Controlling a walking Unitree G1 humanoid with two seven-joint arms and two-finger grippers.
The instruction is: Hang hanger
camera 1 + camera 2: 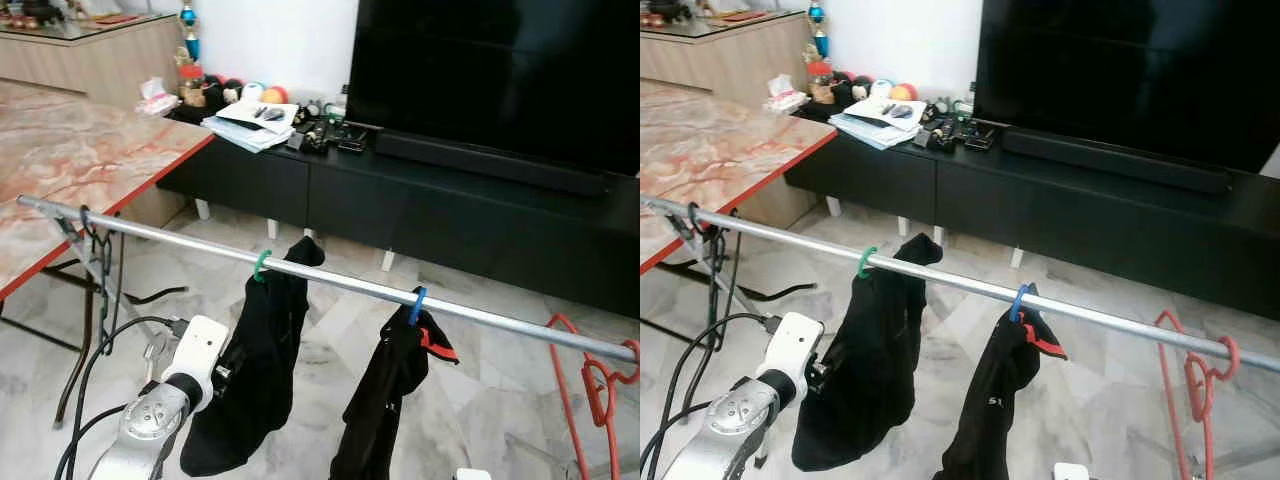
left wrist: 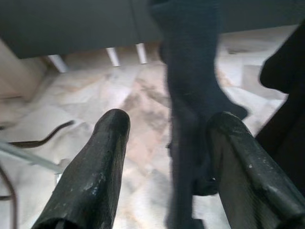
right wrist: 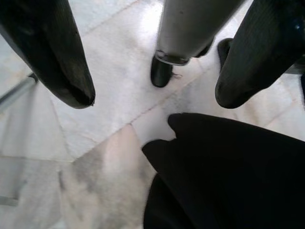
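Observation:
A silver rail [image 1: 330,280] runs across in front of me. A green hanger hook [image 1: 262,266] holds a black garment [image 1: 250,370] on it. Further right, a blue hanger hook [image 1: 417,305] holds a black garment with red trim [image 1: 385,400]. A red hanger [image 1: 598,385] hangs at the rail's right end. My left arm [image 1: 170,400] reaches up beside the first garment. In the left wrist view my left gripper [image 2: 169,121] is open, with dark cloth [image 2: 190,95] hanging just beyond its fingers. My right gripper [image 3: 152,100] is open above the floor, near black cloth [image 3: 228,176].
A marble table with a red edge [image 1: 70,170] stands at the left, with cables [image 1: 100,350] below it. A long black TV console [image 1: 450,200] with clutter and a large TV [image 1: 500,70] lies behind the rail. A rack leg [image 3: 190,28] stands by my right gripper.

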